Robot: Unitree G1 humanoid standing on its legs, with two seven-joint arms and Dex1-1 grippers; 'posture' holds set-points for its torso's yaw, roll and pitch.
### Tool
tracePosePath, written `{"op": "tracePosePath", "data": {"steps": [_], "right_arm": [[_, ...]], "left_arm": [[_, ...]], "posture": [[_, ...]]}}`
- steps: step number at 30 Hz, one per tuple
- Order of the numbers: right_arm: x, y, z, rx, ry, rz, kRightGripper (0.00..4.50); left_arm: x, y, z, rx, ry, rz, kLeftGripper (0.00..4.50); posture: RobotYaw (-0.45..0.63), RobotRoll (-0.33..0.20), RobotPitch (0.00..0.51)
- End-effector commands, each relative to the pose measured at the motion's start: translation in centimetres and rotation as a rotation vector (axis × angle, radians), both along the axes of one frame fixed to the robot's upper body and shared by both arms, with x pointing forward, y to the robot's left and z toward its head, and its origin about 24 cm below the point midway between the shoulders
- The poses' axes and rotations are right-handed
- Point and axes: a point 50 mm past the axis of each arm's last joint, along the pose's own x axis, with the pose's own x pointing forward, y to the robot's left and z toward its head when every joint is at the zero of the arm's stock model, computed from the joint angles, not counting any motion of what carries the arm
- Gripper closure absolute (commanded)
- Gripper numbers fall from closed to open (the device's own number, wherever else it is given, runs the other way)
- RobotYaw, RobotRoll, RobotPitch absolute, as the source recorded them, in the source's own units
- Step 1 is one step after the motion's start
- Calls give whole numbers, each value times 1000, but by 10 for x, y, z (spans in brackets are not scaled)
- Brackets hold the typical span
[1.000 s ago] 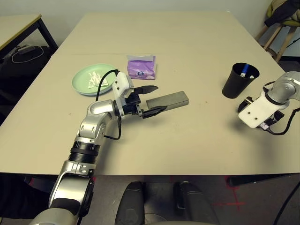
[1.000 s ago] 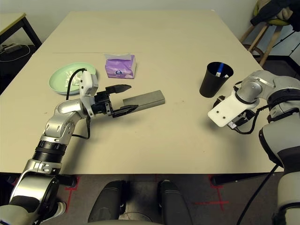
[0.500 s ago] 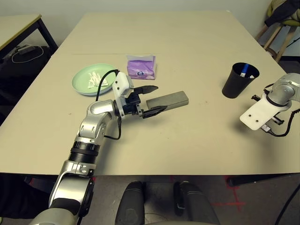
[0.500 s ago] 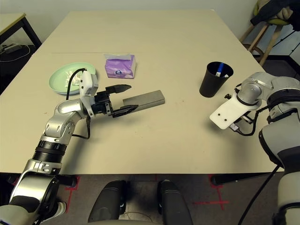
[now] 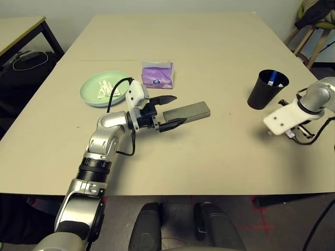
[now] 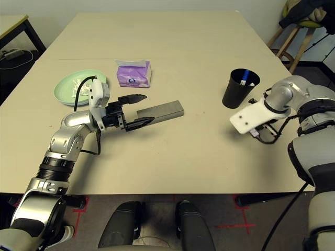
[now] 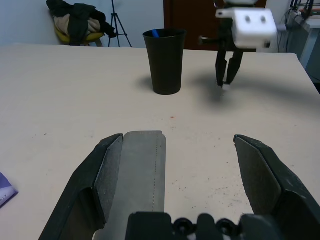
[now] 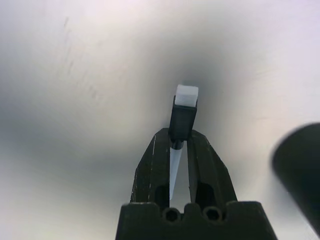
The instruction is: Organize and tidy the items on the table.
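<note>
My left gripper (image 5: pixel 178 110) hovers open above the near end of the grey-tan glasses case (image 5: pixel 189 111), which lies flat on the table (image 5: pixel 209 47). In the left wrist view the case (image 7: pixel 142 170) lies below the fingers, touching neither. My right gripper (image 8: pixel 179 137) is shut on a small black-and-white marker (image 8: pixel 184 112), held just above the table beside the black cup (image 5: pixel 267 89). A blue-tipped item stands in the cup. At the far left, a pale-green plate (image 5: pixel 89 95) holds crumpled white tissue (image 5: pixel 107 89).
A purple tissue pack (image 5: pixel 157 75) sits behind the case, next to the plate. A smaller table with black legs (image 5: pixel 21 26) stands at the far left. A chair with clothes (image 5: pixel 314 21) is at the back right.
My right wrist has turned. The left arm and the case have not moved.
</note>
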Motion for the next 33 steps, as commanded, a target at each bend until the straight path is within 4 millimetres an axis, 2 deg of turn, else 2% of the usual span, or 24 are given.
{"op": "tracePosePath", "data": {"steps": [1,6,10,16,21,28,33], "right_arm": [[4,5,30,191,-7,-66,4181],[13,18,59,494,-69,-140,4181],[13,24,76,811,-84,-161,4181],[8,16,65,1133,-47,-223,4181],[9,10,57,1438,-157,-347,4181],[6,0,67,1733,-385,-535,4181],[1,-3,85,1765,-483,-689,4181]], "left_arm": [[2,0,0,14,-2,-15,0],[4,-2,2,14,-10,-26,0],[6,-4,4,18,-17,-39,0],[8,-5,3,27,-12,-53,0],[9,-7,3,28,-8,-63,0],[10,-10,3,27,-6,-75,0],[11,-12,2,24,-7,-78,0]], "posture": [[214,0,91],[203,0,81],[189,0,75],[162,0,72],[145,0,71],[123,0,66],[119,0,65]]}}
